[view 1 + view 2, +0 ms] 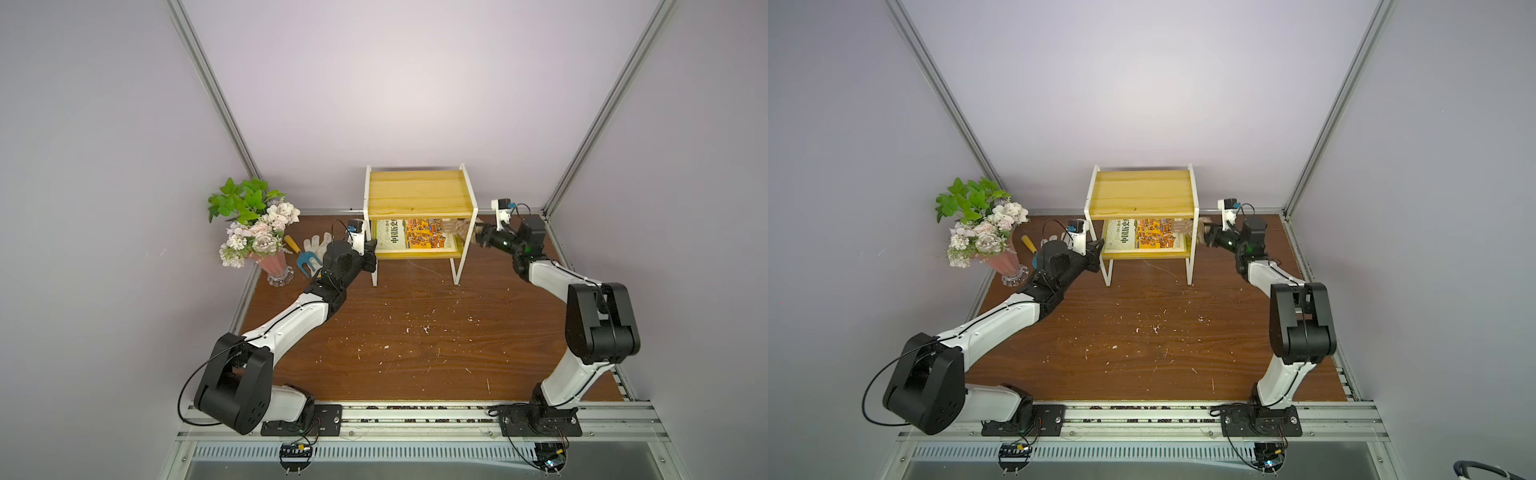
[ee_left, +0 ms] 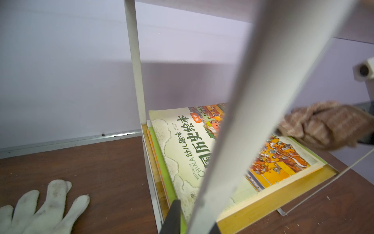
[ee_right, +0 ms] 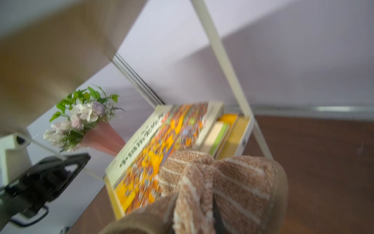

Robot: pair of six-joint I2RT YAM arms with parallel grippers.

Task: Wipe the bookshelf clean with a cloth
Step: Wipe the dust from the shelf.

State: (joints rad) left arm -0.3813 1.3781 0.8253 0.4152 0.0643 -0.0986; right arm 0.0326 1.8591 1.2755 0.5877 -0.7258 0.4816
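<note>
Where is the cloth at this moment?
In a top view the cloth is at the right end of the bookshelf, in its lower tier, held in the right jaws above the book.
</note>
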